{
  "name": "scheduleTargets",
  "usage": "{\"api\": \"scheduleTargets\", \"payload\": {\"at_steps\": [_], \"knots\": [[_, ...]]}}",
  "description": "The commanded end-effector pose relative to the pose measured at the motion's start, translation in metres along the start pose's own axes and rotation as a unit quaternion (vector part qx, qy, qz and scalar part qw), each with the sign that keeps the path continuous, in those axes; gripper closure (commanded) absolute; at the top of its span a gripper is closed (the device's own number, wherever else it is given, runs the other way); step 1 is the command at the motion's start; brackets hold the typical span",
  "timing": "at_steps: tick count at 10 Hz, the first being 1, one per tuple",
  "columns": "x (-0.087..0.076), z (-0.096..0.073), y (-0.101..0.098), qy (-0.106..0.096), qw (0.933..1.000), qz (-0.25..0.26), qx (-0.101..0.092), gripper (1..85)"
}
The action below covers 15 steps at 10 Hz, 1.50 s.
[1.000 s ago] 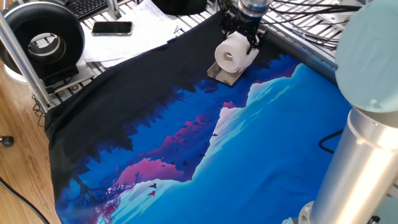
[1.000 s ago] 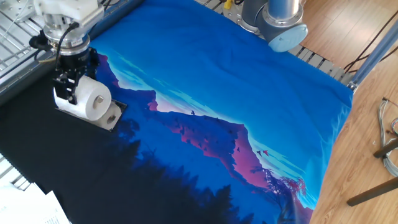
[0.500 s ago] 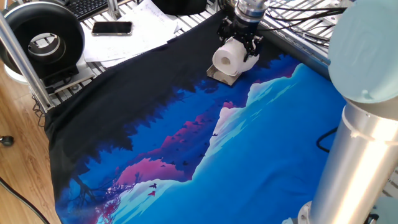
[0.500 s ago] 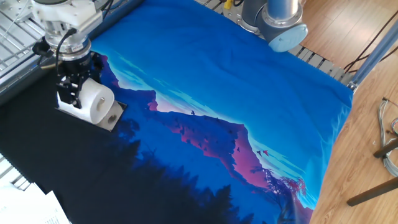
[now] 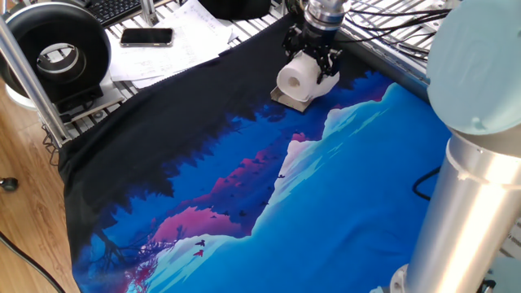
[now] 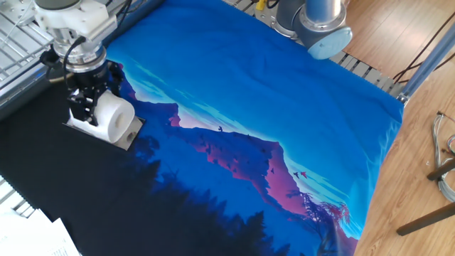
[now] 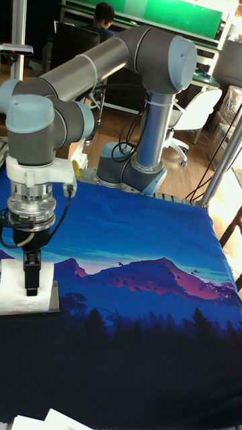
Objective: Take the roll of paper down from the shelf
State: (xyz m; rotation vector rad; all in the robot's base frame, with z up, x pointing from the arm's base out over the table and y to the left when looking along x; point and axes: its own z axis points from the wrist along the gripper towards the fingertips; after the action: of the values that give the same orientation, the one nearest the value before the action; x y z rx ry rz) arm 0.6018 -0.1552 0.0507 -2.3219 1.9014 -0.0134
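The roll of paper (image 5: 295, 76) (image 6: 114, 118) (image 7: 20, 290) is a white cylinder lying on its side, with its hollow core facing the table's middle. It hangs just over the shelf (image 5: 291, 100) (image 6: 129, 136) (image 7: 54, 296), a small silvery plate on the black part of the cloth. My gripper (image 5: 313, 59) (image 6: 90, 105) (image 7: 31, 282) comes straight down onto the roll. Its black fingers (image 6: 76, 108) are shut on the roll's two sides. The shelf's upright plates are hidden behind the roll.
A blue mountain-print cloth (image 5: 350, 187) covers the table. A big black spool (image 5: 55, 49), a phone (image 5: 146, 36) and papers (image 5: 175, 45) lie beyond its far edge. Wire racks (image 6: 18, 43) stand behind the gripper. The arm's base (image 6: 313, 21) and column (image 5: 472, 179) stand at the table's side.
The gripper has shifted a little along the roll's axis, carrying the roll with it over the shelf's plate. The shelf has stayed in place.
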Motion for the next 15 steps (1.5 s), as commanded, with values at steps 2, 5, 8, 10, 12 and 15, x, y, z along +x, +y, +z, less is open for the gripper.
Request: {"api": "scheduleTargets", "payload": {"at_steps": [2, 5, 8, 10, 12, 15], "knots": [[-0.024, 0.003, -0.003, -0.009, 0.9994, 0.033, 0.0, 0.7], [-0.044, 0.002, -0.002, -0.015, 0.998, 0.062, 0.006, 0.7], [-0.055, -0.011, 0.004, -0.012, 0.9952, 0.097, -0.001, 0.7], [-0.068, -0.013, 0.007, -0.022, 0.9916, 0.127, -0.011, 1.0], [-0.078, -0.014, 0.005, -0.03, 0.9888, 0.145, -0.012, 1.3], [-0.064, -0.011, 0.007, 0.0, 0.9932, 0.115, -0.016, 0.7]]}}
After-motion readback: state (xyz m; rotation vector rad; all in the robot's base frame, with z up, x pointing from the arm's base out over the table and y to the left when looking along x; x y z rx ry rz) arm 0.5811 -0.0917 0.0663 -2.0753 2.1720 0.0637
